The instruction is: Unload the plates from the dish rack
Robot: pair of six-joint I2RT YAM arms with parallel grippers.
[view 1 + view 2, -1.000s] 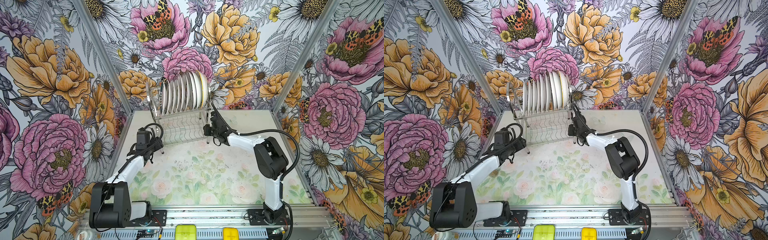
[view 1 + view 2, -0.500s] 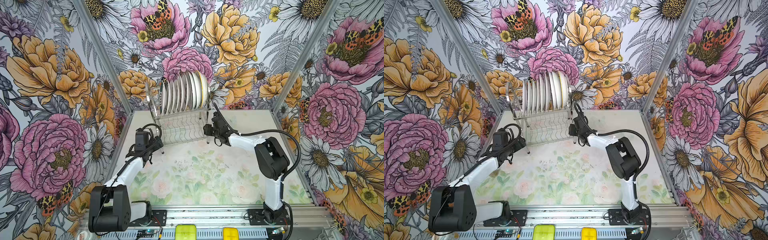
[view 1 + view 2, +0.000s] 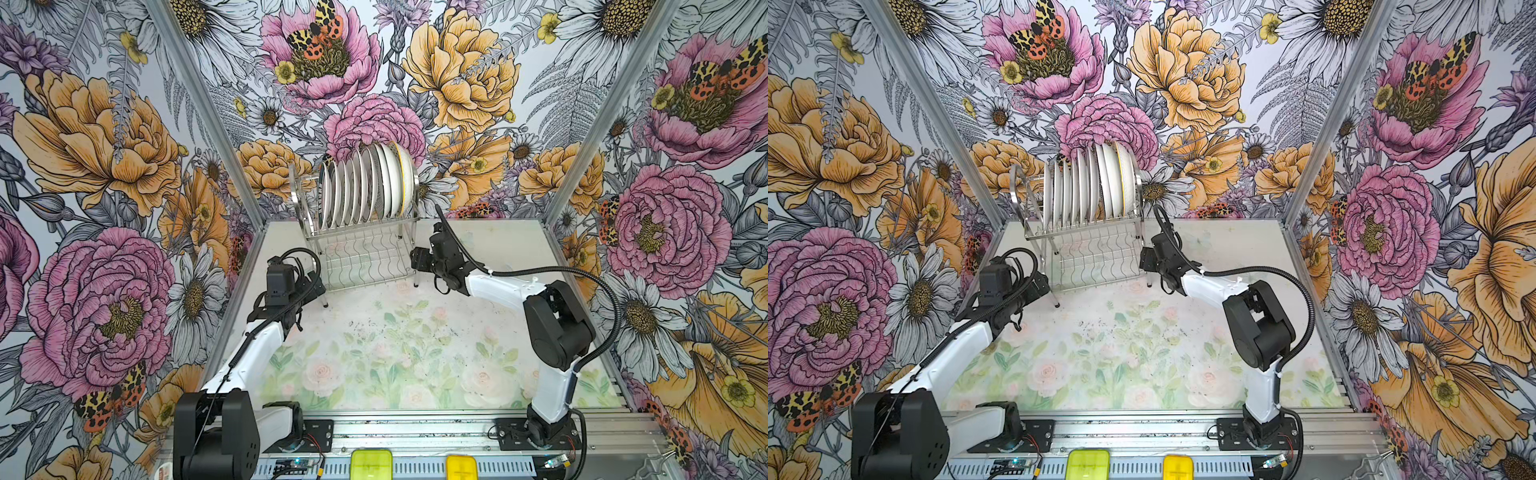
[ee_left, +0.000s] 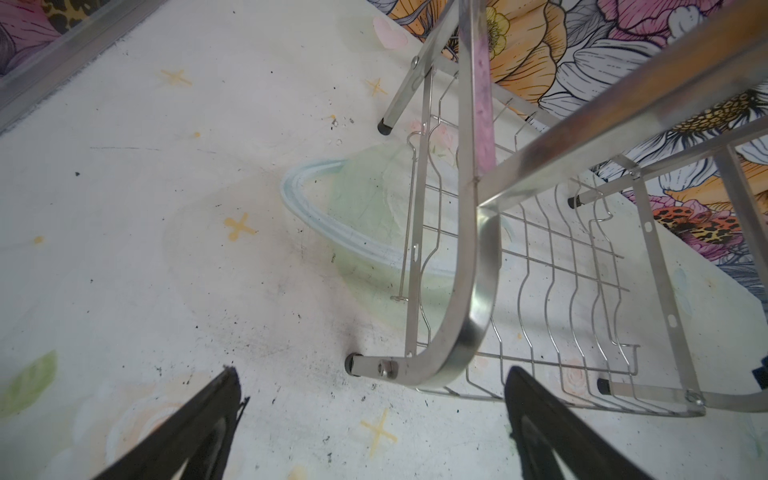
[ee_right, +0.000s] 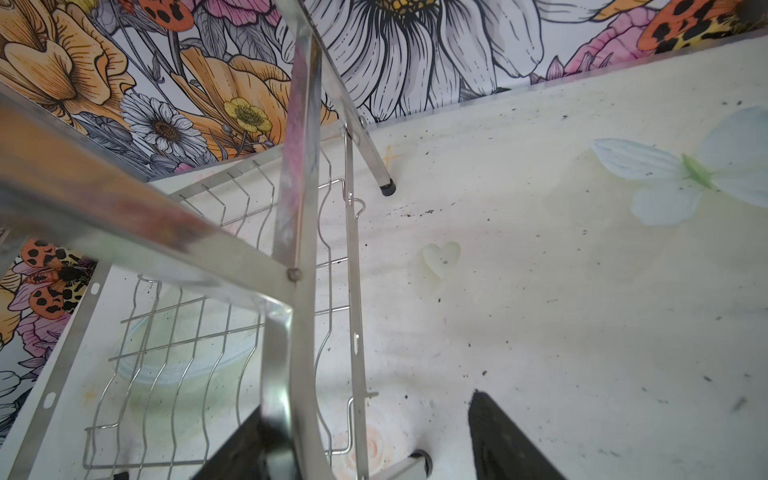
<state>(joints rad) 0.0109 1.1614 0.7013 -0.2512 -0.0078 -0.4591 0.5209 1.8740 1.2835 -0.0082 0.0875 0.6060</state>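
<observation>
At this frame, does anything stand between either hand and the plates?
Yes. The left hand and right hand, both open, sit low at the ends of the dish rack, below the plates standing in its upper tier. Its arched end frames stand between. Above the plates, nothing visible blocks a lift.

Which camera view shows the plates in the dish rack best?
The top views: in both, the plates stand on edge in a row in the upper tier of the dish rack, unobstructed. Both wrist views show only the rack's steel frame and wire lower shelf, and no plate.
</observation>
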